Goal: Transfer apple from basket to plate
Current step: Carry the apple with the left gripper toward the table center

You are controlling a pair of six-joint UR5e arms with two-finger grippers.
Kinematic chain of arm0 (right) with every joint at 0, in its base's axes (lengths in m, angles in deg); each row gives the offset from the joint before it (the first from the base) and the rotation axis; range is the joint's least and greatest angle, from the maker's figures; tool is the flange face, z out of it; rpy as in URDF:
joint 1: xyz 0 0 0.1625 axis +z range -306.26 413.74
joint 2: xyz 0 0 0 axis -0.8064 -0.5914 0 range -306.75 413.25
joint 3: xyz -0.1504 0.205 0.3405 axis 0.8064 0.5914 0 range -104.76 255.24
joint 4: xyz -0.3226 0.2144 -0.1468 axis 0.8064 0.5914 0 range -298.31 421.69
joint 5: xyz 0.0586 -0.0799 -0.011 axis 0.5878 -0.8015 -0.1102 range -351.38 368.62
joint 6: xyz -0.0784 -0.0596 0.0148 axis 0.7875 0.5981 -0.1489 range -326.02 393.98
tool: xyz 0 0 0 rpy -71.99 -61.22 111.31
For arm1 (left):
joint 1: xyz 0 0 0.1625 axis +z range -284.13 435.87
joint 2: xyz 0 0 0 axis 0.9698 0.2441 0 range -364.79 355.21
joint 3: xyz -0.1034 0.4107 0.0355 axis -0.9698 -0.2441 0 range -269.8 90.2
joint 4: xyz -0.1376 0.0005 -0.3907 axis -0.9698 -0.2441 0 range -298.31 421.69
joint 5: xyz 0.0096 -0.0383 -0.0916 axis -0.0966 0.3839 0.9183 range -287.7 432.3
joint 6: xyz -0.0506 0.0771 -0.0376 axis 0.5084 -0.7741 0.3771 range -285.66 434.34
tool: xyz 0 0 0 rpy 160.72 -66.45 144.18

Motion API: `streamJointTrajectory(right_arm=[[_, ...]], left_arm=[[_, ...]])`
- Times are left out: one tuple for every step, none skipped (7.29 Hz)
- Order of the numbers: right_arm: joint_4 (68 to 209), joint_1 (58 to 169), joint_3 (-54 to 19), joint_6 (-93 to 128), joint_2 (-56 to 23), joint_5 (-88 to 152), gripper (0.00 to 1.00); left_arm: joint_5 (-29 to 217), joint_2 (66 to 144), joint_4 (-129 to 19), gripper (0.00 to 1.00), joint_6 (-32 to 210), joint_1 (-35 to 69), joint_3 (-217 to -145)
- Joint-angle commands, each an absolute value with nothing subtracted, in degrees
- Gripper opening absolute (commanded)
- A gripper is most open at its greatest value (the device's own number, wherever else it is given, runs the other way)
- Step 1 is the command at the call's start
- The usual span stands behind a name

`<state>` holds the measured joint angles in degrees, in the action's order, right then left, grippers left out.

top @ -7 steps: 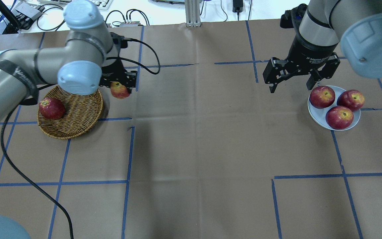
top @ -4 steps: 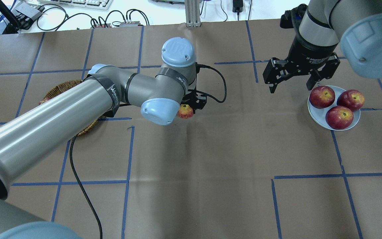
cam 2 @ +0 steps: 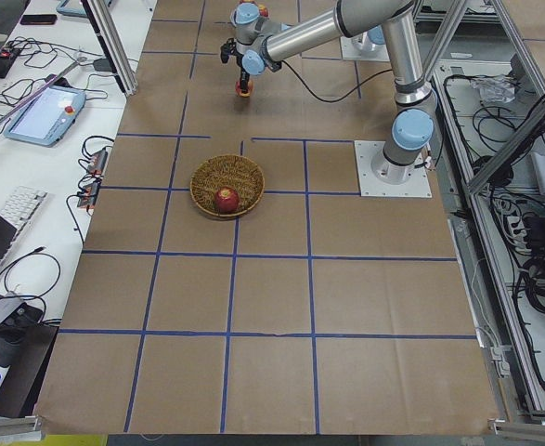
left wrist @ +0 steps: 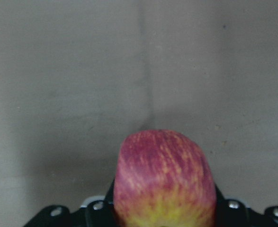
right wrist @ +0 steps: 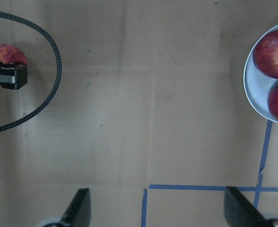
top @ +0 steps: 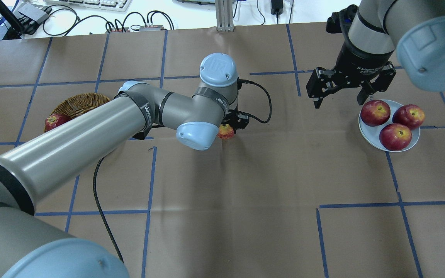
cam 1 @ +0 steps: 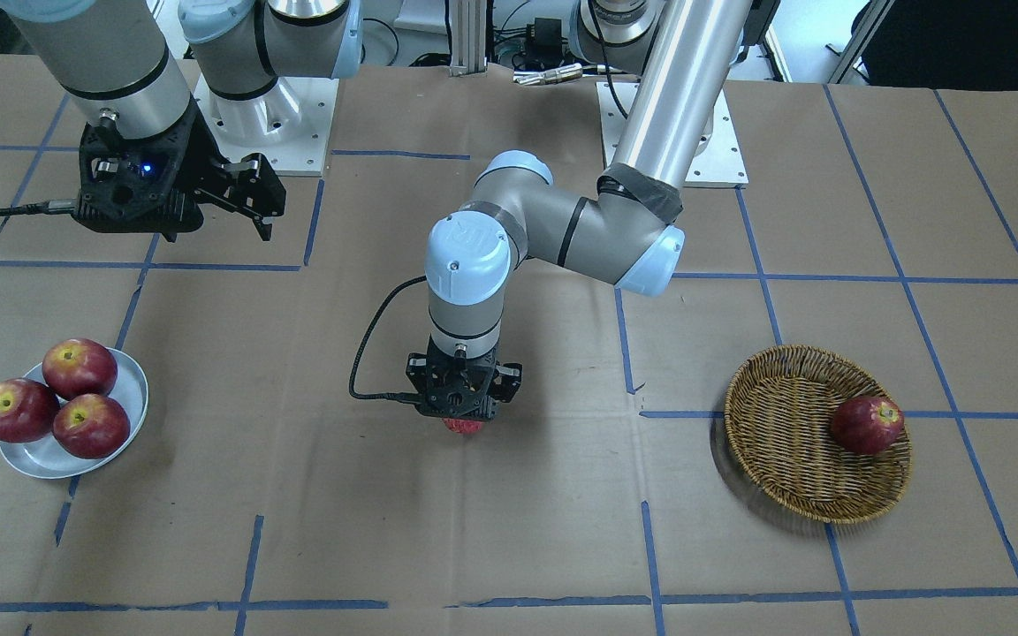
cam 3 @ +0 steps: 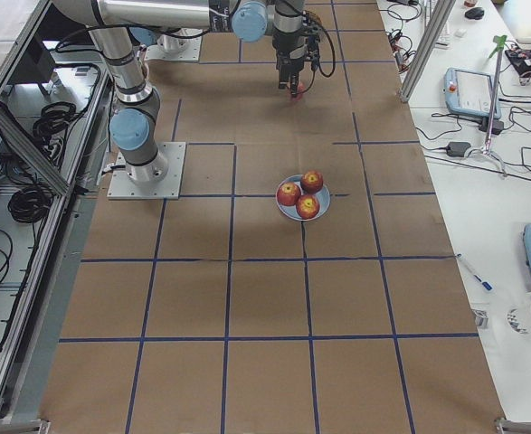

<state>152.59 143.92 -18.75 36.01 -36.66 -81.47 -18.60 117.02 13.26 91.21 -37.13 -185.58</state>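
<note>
My left gripper [top: 228, 129] is shut on the apple [top: 226, 132], light red with yellow streaks, and holds it above the middle of the table. The apple fills the bottom of the left wrist view [left wrist: 163, 179] and peeks out under the gripper [cam 1: 463, 415] in the front view [cam 1: 464, 427]. The wicker basket [cam 1: 792, 450] stands apart on the robot's left, with one dark red apple [cam 1: 866, 424] in it. The pale plate [top: 369, 133] on the robot's right holds three dark red apples [top: 395, 136]. My right gripper [top: 338, 101] is open and empty, hovering high above the table.
The table is brown paper with blue tape lines. The left arm's black cable [top: 101, 200] hangs from the arm. Cables and a keyboard lie beyond the far edge.
My left arm has swung from the basket toward the table's middle, carrying the apple to the right. The right arm has not moved.
</note>
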Motion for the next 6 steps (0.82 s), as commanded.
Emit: streamJointTrajectory(right_arm=[[152.66, 143.92, -18.72, 36.0, -36.66, -81.47, 1.0], [152.66, 143.92, -18.72, 36.0, -36.66, -81.47, 1.0], [152.66, 143.92, -18.8, 36.0, -36.66, -81.47, 1.0], [152.57, 143.92, -18.72, 36.0, -36.66, -81.47, 1.0], [152.65, 143.92, -18.72, 36.0, -36.66, -81.47, 1.0], [152.66, 143.92, -18.72, 35.92, -36.66, -81.47, 1.0]], left_arm=[[-18.5, 117.38, 13.01, 0.42, 91.39, -37.24, -185.51], [-18.15, 117.29, 12.74, 0.66, 91.48, -37.24, -185.43], [-15.1, 117.03, 12.74, 0.87, 91.22, -37.07, -185.25], [-14.2, 116.94, 12.74, 0.99, 91.13, -36.81, -184.47], [-14.45, 115.37, 12.48, 0.99, 90.7, -36.46, -183.15], [-14.54, 113.18, 11.17, 0.99, 90.52, -36.19, -180.97]])
